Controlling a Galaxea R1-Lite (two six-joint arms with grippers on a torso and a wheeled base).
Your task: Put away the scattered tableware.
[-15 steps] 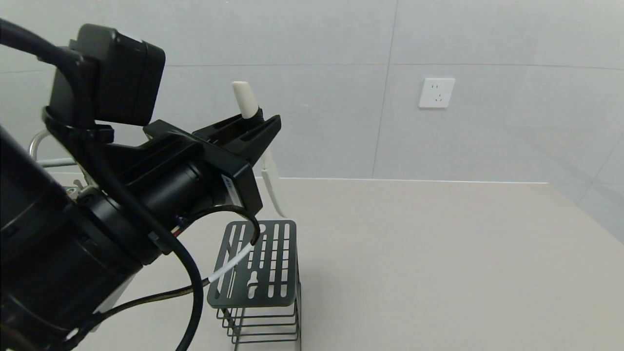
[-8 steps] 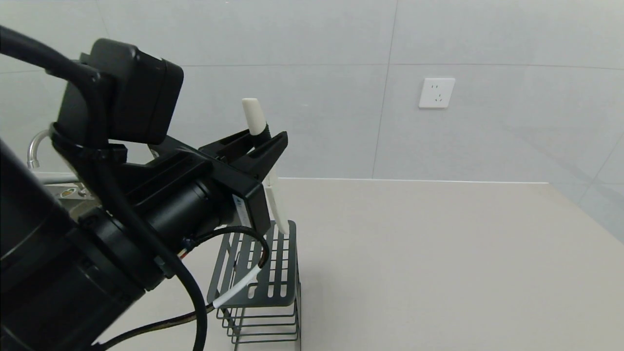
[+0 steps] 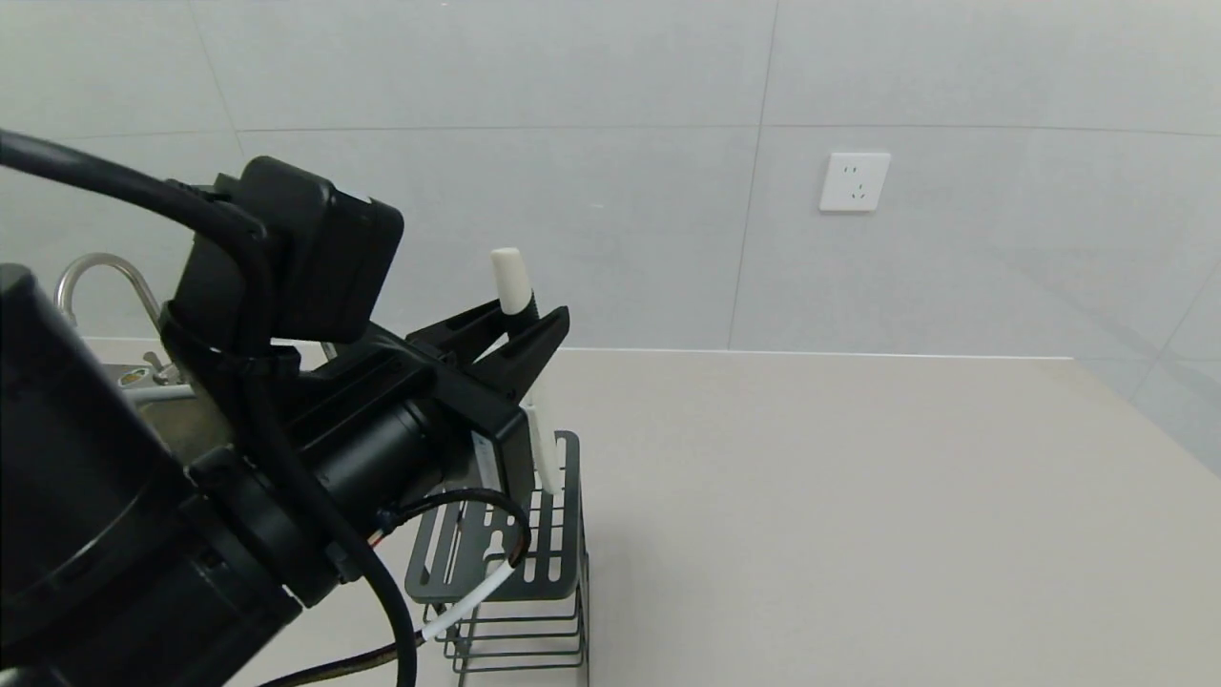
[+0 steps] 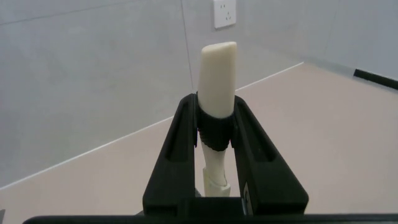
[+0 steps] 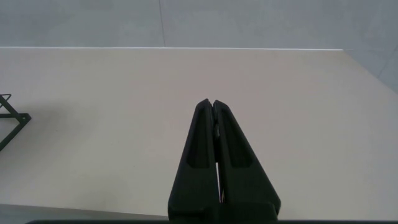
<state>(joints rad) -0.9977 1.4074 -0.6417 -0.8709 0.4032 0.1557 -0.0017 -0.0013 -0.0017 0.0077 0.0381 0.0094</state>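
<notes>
My left gripper (image 3: pixel 532 322) is shut on a white utensil (image 3: pixel 511 280) with a cream handle, held nearly upright with the handle up. Its pale blade (image 3: pixel 544 448) points down and its tip meets the slotted top of a dark wire cutlery rack (image 3: pixel 558 558) standing on the counter. I cannot tell whether the tip is inside a slot. In the left wrist view the handle (image 4: pixel 217 74) sticks out between the black fingers (image 4: pixel 183 137). My right gripper (image 5: pixel 212 109) is shut on nothing and hovers above bare counter, with a corner of the rack (image 5: pixel 9 121) far off to its side.
A beige counter (image 3: pixel 858 496) stretches right of the rack with plenty of free room. A curved metal faucet (image 3: pixel 95 272) stands at the back left. The tiled wall behind carries a white socket (image 3: pixel 854 181).
The left gripper has come down with the utensil, a little to the right. The blade tip went from above the rack's far edge down to its slotted top.
</notes>
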